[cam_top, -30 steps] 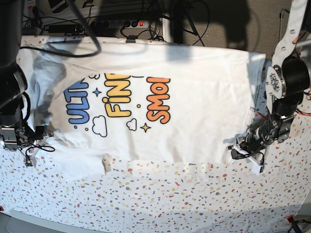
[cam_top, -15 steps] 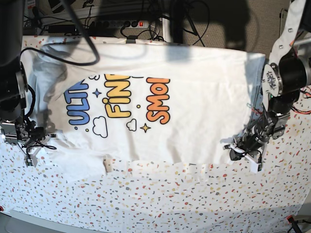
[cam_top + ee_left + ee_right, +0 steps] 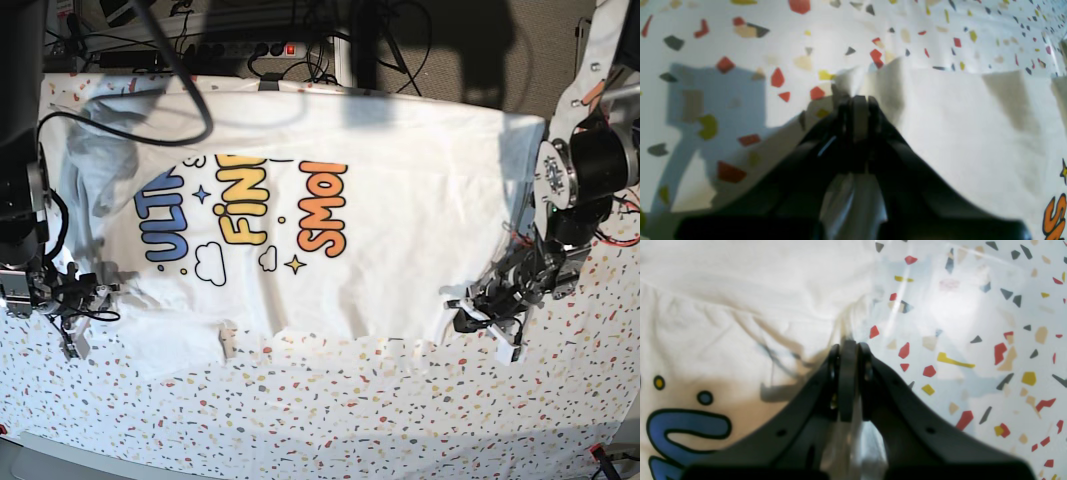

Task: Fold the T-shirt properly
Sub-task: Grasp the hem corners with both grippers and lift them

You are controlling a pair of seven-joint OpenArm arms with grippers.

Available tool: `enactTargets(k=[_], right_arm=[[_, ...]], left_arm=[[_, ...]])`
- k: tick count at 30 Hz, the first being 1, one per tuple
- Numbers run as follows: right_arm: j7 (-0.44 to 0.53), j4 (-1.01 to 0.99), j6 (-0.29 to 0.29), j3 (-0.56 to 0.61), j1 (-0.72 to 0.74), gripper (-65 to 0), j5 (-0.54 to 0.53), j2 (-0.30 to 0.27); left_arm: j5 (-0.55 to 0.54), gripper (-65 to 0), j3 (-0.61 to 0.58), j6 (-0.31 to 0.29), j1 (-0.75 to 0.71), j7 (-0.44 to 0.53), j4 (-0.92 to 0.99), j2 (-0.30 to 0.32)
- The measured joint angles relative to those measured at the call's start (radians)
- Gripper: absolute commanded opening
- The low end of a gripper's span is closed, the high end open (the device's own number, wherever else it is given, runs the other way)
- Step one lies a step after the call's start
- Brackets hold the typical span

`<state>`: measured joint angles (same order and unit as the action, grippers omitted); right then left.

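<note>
Gripping the near hem at both ends, we hold the T-shirt [image 3: 350, 210] spread print-up across the speckled surface [image 3: 330, 410], its long axis running from 9 to 3 o'clock in the base view. Our left gripper [image 3: 470, 312] sits at about 4 o'clock of the print, clenched on a bunched corner of white cloth; the left wrist view shows fabric pinched between the closed jaws and trailing back under them. Our right gripper [image 3: 75, 298] sits at about 8 o'clock, at the other near corner beside the blue lettering, and the right wrist view shows its jaws pressed together on a thin pinch of cloth at the shirt's edge.

From both grippers the body of the T-shirt lies toward 12 o'clock, so we judge the coming move as a carry of this near edge up and over toward the far edge. Each arm is nearest its own corner, and neither reaches the middle, where the hem sags slightly, and a small flap [image 3: 227, 338] pokes out near our right gripper. We think uneven lift could skew the fold line.
</note>
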<state>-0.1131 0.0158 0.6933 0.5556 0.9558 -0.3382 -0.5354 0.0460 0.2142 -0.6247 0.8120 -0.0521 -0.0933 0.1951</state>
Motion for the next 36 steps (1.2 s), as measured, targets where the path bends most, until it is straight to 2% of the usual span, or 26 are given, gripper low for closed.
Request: enactTargets(k=[6,9,11,16,20,22,26,32,36], right_arm=[[0.028,0.001,0.001,-0.005,0.000,-65.0,-0.053,-0.053],[0.043,0.001,0.000,-0.005,0.000,-65.0,-0.056,-0.080],[0.061,0.001,0.000,-0.005,0.000,-65.0,-0.053,-0.082],[0.085,0.053,0.001,-0.005,0.000,-65.0,-0.053,-0.070],[0.087,0.114,0.001,-0.005,0.000,-65.0,-0.053,-0.074],[0.087,0.118,0.001,-0.005,0.000,-65.0,-0.053,-0.072],[0.106,0.119,0.000,-0.005,-0.009,-65.0,-0.026,-0.073],[0.166,0.147,0.002,-0.005,-0.089,-65.0,-0.001,-0.071],[0.178,0.197,0.001,-0.005,-0.138,-65.0,0.003,-0.081]], left_arm=[[0.002,-65.0,0.000,-0.026,-0.003,0.001,0.000,0.001],[0.005,-65.0,0.000,-0.026,-0.003,0.055,0.000,-0.001],[0.001,-65.0,0.000,-0.026,-0.003,0.087,0.000,-0.005],[0.006,-65.0,0.000,-0.027,-0.004,0.087,0.000,-0.033],[0.005,-65.0,0.000,-0.064,-0.012,0.106,0.000,-0.040],[0.005,-65.0,0.000,-0.063,-0.029,0.109,-0.001,-0.040],[-0.012,-65.0,0.000,-0.065,-0.084,0.181,-0.021,-0.040],[-0.009,-65.0,0.000,-0.064,-0.165,0.175,-0.159,-0.068],[0.000,-65.0,0.000,-0.061,-0.233,0.100,-0.318,-0.097]])
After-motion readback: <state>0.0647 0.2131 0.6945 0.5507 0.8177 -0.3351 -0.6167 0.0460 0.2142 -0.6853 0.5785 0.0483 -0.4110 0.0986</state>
